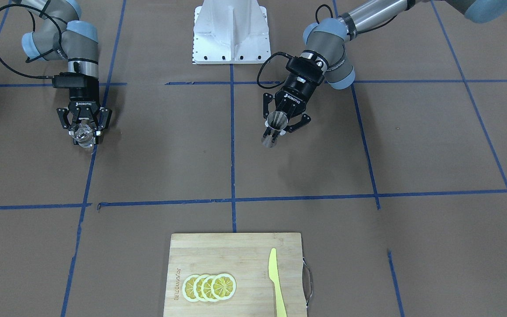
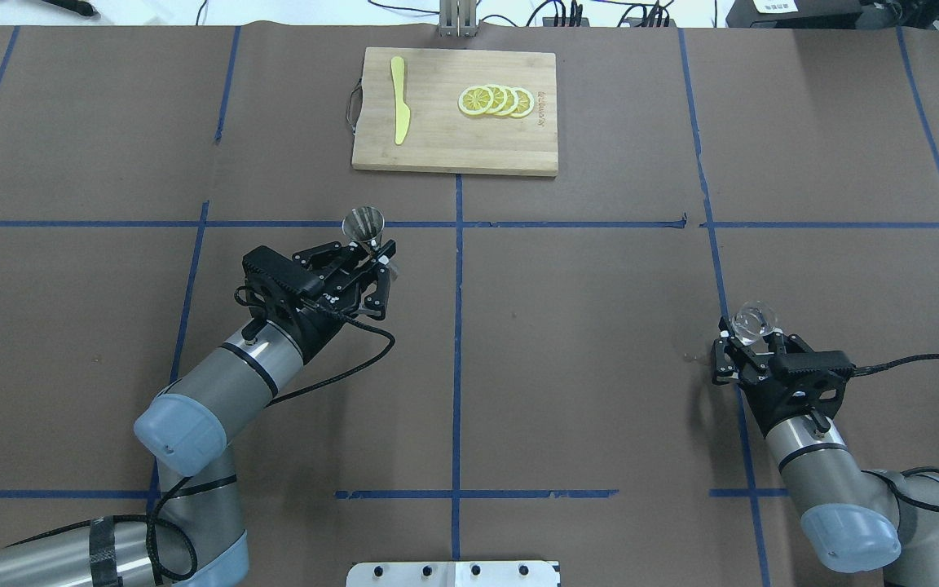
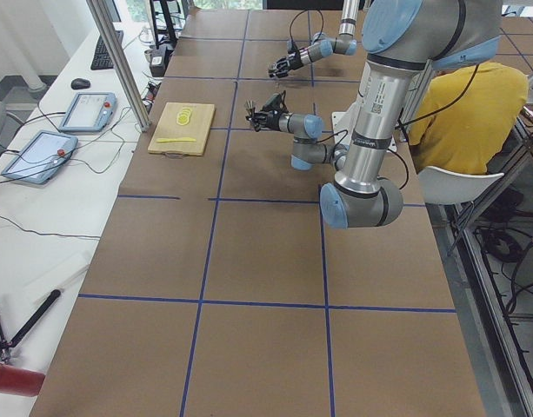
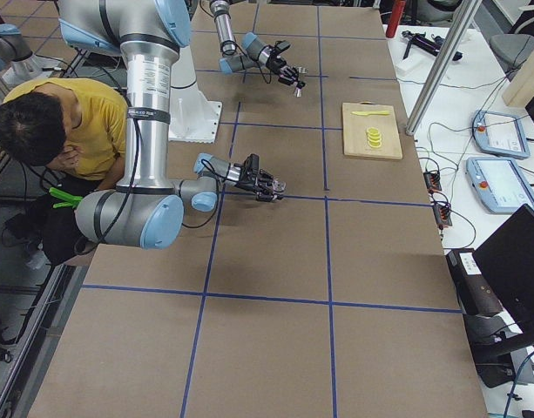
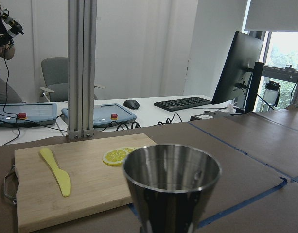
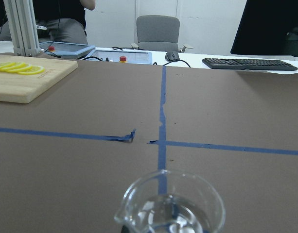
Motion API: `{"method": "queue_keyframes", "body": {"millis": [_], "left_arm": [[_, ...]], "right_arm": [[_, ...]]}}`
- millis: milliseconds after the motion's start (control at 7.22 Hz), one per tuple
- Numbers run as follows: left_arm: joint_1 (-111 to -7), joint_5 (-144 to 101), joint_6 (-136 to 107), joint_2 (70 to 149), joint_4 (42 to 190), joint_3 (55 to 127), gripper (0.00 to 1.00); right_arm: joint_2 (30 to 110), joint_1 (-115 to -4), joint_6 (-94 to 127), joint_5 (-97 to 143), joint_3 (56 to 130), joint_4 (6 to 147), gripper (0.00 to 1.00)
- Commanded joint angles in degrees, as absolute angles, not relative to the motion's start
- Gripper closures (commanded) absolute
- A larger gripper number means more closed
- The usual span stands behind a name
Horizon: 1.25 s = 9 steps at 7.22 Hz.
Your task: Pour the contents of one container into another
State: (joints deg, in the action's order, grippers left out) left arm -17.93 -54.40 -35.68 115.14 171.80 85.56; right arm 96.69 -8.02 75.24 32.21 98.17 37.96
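A steel jigger cup [image 2: 364,226] [image 1: 274,127] stands upright in my left gripper [image 2: 373,254] [image 1: 280,126], whose fingers are shut on its narrow waist; its rim [image 5: 171,166] shows at the lower middle of the left wrist view. My right gripper [image 2: 751,341] [image 1: 84,132] is shut on a small clear glass beaker [image 2: 752,320] [image 1: 82,134], held upright and far apart from the steel cup. The beaker's rim and spout [image 6: 169,204] show at the bottom of the right wrist view.
A wooden cutting board [image 2: 455,147] [image 1: 218,251] lies at the far side with several lemon slices [image 2: 495,100] and a yellow plastic knife [image 2: 398,110]. Blue tape lines grid the brown table. The robot's white base [image 1: 231,33] stands between the arms.
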Motion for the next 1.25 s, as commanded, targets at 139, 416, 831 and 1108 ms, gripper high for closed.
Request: {"method": "queue_keyframes", "body": {"millis": [139, 416, 831, 1108], "left_arm": [[-17.93, -54.40, -35.60, 114.96, 171.83, 85.61, 1.00], [-17.84, -54.49, -35.42, 114.96, 172.18, 85.61, 1.00], [-17.75, -54.58, -35.16, 115.14, 172.09, 85.61, 1.00], [-17.58, -54.67, -35.07, 114.88, 171.74, 85.52, 1.00]], "right_arm": [[95.37, -8.44, 67.37, 32.25, 103.18, 37.88, 0.91], [92.21, -8.35, 63.38, 32.17, 103.45, 38.23, 1.00], [80.97, -8.35, 61.26, 31.91, 103.45, 44.64, 1.00], [75.36, -8.26, 61.17, 31.99, 104.15, 50.31, 1.00]]}}
